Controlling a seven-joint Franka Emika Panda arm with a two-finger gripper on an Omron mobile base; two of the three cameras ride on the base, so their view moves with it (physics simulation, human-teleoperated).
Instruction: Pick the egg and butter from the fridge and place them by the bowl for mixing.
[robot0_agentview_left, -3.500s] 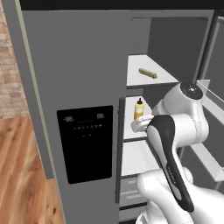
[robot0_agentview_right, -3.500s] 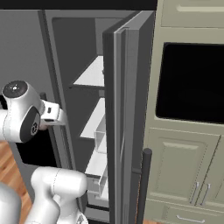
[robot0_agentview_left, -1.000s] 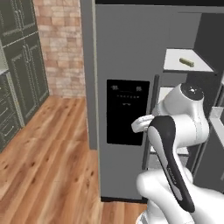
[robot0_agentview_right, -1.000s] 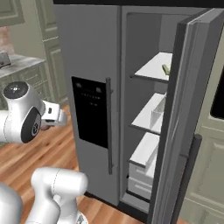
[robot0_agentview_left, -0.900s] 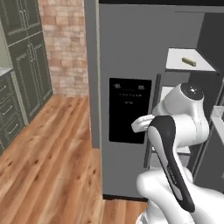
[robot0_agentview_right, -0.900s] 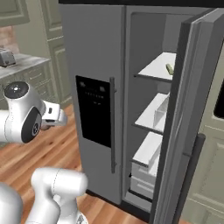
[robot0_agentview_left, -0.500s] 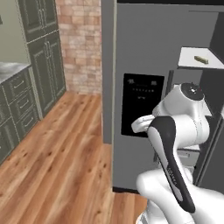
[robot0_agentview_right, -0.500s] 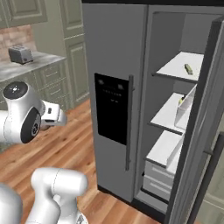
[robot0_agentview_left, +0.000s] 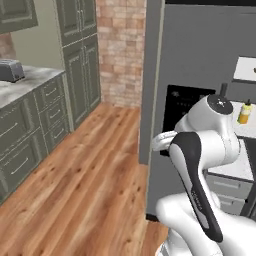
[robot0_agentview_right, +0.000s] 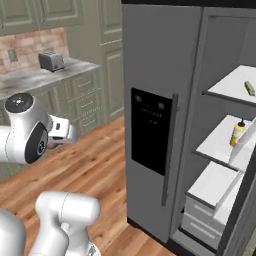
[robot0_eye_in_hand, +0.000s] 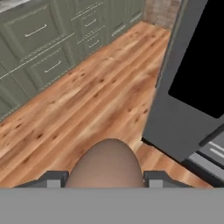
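In the hand view my gripper (robot0_eye_in_hand: 106, 178) is shut on the egg (robot0_eye_in_hand: 107, 162), a brownish-pink ball between the two fingers (robot0_eye_in_hand: 52, 179), held above the wooden floor. The hand (robot0_agentview_right: 62, 131) hangs left of the tall grey fridge (robot0_agentview_right: 155, 65), in front of its door (robot0_agentview_left: 200, 65) with the black dispenser panel (robot0_agentview_right: 150, 129). The right half of the fridge stands open. The butter (robot0_agentview_right: 248, 86), a small pale yellow-green stick, lies on the top white shelf. The bowl is out of view.
A yellow bottle (robot0_agentview_right: 237, 132) stands on the middle fridge shelf. Green cabinets and a grey counter with a toaster (robot0_agentview_right: 50, 61) run along the left. A brick wall (robot0_agentview_left: 122, 45) is behind. Open wooden floor (robot0_agentview_left: 85, 175) lies between cabinets and fridge.
The base has turned away to the left: the fridge has slid to the right in both base views, and the cabinets, counter and toaster have come into view. The arm's pose is unchanged.
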